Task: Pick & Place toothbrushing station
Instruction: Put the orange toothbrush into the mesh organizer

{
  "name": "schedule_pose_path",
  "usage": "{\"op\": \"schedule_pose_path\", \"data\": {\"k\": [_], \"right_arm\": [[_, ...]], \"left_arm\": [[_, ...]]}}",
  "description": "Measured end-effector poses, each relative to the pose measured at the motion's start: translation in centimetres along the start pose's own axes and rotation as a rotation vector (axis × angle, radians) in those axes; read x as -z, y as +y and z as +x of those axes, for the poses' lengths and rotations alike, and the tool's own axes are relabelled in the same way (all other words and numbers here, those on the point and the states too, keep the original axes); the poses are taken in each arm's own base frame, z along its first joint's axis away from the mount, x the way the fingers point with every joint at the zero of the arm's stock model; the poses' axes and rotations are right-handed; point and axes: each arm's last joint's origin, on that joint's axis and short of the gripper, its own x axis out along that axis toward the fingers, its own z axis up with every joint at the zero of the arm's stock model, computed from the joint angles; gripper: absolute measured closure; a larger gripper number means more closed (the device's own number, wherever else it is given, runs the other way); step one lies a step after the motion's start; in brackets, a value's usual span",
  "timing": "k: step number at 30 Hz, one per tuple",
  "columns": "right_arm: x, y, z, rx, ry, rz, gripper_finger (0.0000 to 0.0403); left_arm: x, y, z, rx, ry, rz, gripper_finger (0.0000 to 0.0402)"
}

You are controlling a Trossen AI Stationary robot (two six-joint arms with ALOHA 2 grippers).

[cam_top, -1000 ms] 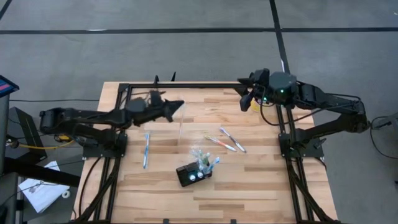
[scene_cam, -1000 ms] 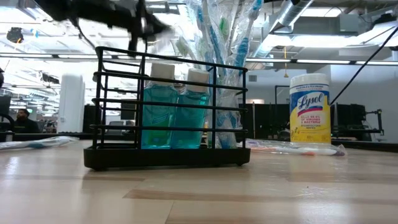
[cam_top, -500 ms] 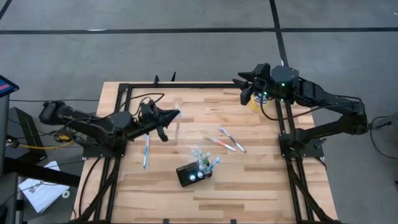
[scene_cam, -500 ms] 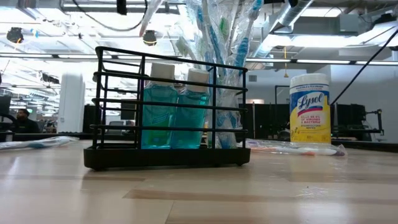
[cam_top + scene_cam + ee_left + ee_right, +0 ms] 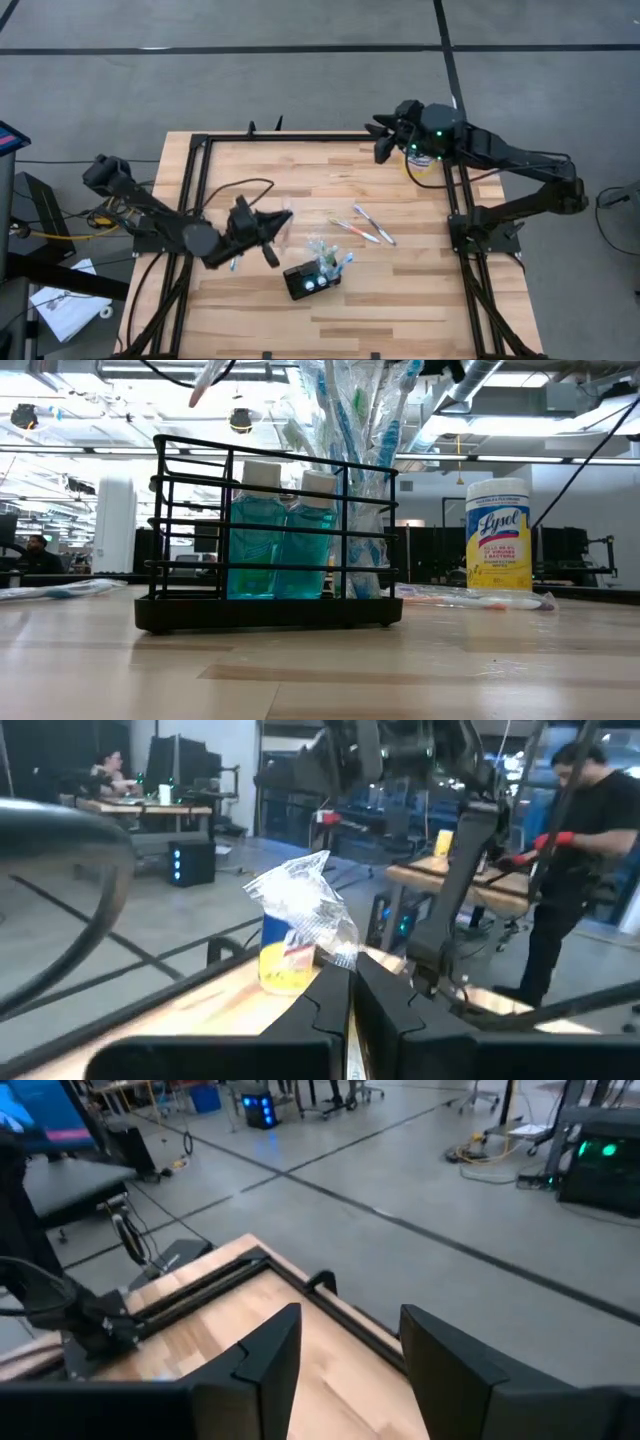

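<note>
Two arms work over the wooden table (image 5: 400,300). The toothbrushing station (image 5: 311,281), a small black wire rack, stands near the front edge of the table, about midway between the left and right edges. In the low view we see that the station (image 5: 270,530) carries two bottles of blue-green liquid (image 5: 278,545) and a bunch of wrapped toothbrushes (image 5: 350,420), whose tops are cut off by the frame.

The left gripper (image 5: 277,229) hangs high above the table, left of the station and apart from it. In the left wrist view its fingers (image 5: 330,1010) are pressed together on a thing in crinkled clear wrap (image 5: 305,910). What is inside the wrap we cannot tell; only a thin pale shaft shows between the fingers. In the low view, a slim pink-tipped end (image 5: 207,380) shows at the top, but the gripper itself is out of the frame.

The right gripper (image 5: 381,140) is raised over the far right corner of the table. In the right wrist view its fingers (image 5: 265,1360) stand apart with nothing between them.

The white-and-yellow wipes canister (image 5: 497,535) stands near that corner; from above the right arm covers most of it. Two loose wrapped toothbrushes (image 5: 362,225) lie right of the middle of the table. Another one near the left edge is mostly hidden under the left arm.
</note>
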Motion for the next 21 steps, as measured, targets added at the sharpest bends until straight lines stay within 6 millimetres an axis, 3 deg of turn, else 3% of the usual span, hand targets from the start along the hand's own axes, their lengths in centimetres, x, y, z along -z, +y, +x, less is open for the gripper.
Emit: {"op": "schedule_pose_path", "data": {"k": [13, 21], "right_arm": [[1.3, 3.0, 3.6, -0.053, -0.020, 0.016, 0.0242], [1.8, 3.6, 4.2, -0.061, -0.001, 0.015, 0.0242]], "left_arm": [[3.8, -3.1, -2.2, 0.069, 0.055, 0.121, 0.0401], [5.0, -3.5, -1.3, 0.056, 0.052, 0.120, 0.0401]]}}
